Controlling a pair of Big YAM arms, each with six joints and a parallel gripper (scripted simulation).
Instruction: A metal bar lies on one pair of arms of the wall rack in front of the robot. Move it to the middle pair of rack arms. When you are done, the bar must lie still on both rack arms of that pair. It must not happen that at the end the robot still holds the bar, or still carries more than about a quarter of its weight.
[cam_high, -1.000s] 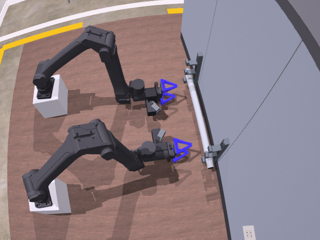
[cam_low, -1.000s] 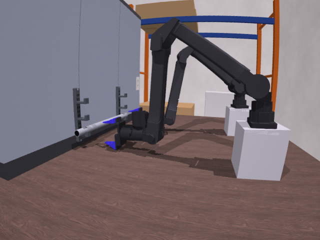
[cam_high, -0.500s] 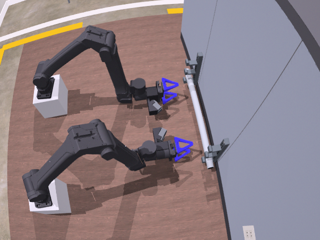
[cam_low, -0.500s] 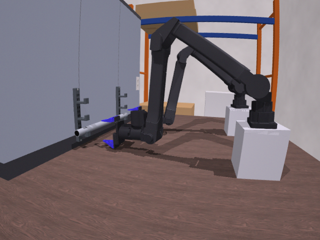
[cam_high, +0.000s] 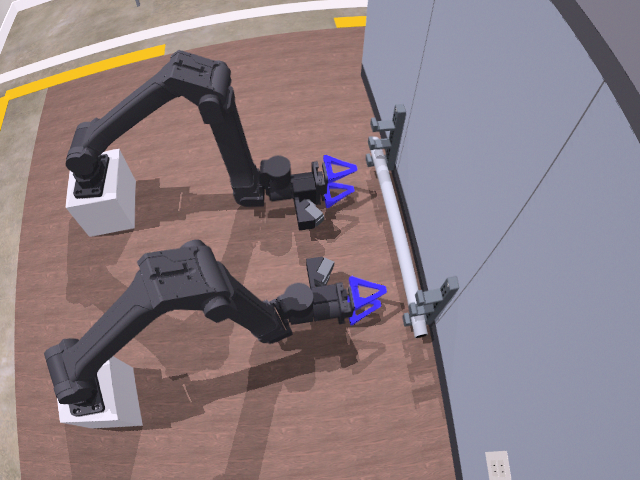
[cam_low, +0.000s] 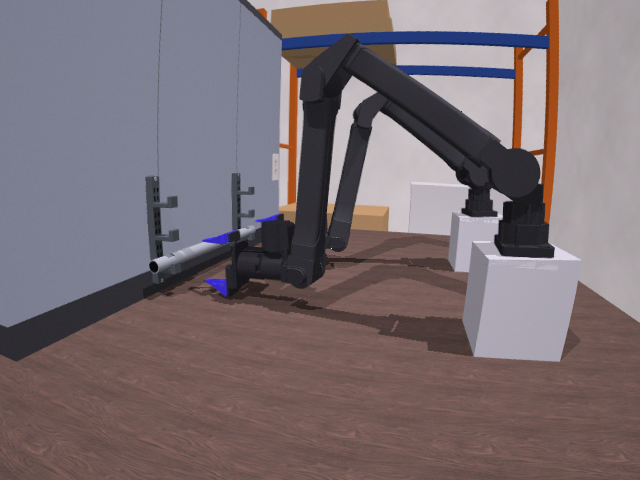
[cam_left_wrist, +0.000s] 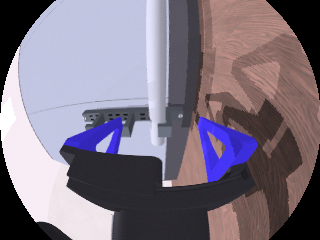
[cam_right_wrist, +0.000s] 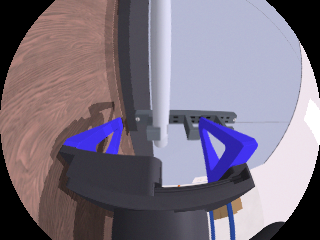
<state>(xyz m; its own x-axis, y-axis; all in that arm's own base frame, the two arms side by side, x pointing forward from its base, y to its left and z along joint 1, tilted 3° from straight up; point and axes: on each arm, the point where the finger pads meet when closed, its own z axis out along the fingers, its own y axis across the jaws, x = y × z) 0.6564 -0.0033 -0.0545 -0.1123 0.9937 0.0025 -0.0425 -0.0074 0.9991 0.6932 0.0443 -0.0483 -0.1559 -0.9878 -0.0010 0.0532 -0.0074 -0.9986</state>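
The white metal bar (cam_high: 395, 217) (cam_low: 196, 250) (cam_left_wrist: 156, 50) (cam_right_wrist: 160, 50) lies level on the lowest pair of rack arms. The middle rack arms (cam_low: 168, 236) above it hold nothing. My left gripper (cam_high: 355, 178) (cam_low: 205, 260) (cam_left_wrist: 160, 121) is open, a short gap in front of the bar near its left end. My right gripper (cam_high: 383, 296) (cam_right_wrist: 160, 119) is open, a short gap in front of the bar near its right end. In both wrist views the bar appears between the fingers, beyond the tips. The right gripper is partly hidden in the exterior view.
The left rack upright (cam_high: 398, 134) (cam_low: 153, 217) and right rack upright (cam_high: 447, 294) (cam_low: 235, 196) stand against the grey wall (cam_high: 496, 180). Empty top arms (cam_low: 168, 202) jut out above the middle ones. White pedestals (cam_high: 105, 214) (cam_low: 519, 310) carry the arms, away from the wall.
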